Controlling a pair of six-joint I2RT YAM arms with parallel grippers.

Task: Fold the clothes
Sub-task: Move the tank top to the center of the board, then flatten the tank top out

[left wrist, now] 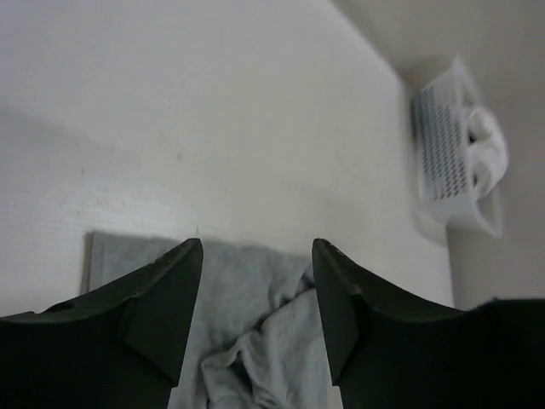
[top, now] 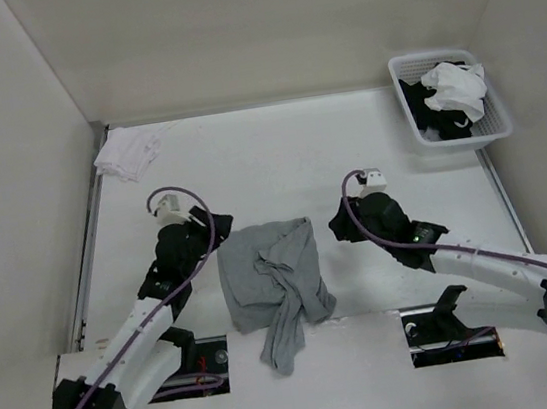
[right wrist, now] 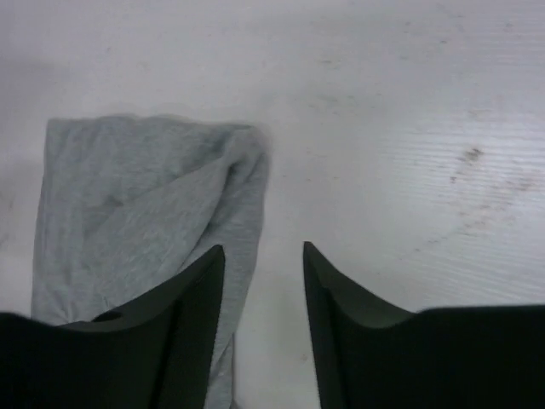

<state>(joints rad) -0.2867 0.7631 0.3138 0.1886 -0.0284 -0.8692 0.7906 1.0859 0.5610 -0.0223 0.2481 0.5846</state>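
Note:
The clothes (top: 272,283) are one light grey knit top, lying crumpled on the white table between my two arms. A twisted tail of it trails toward the near edge. My left gripper (top: 221,221) hovers at the top's far left corner. In the left wrist view this gripper (left wrist: 256,244) is open, and the rumpled grey fabric (left wrist: 255,332) lies below the gap, untouched. My right gripper (top: 338,224) stands just right of the top's far right corner. Its wrist view shows it (right wrist: 263,247) open over bare table, with the folded grey edge (right wrist: 145,204) beside its left finger (right wrist: 183,315).
A white cloth bundle (top: 127,151) lies at the far left corner. A white basket (top: 404,97) with black and white garments (top: 452,90) stands at the far right, and shows in the left wrist view (left wrist: 447,162). Walls enclose the table on three sides.

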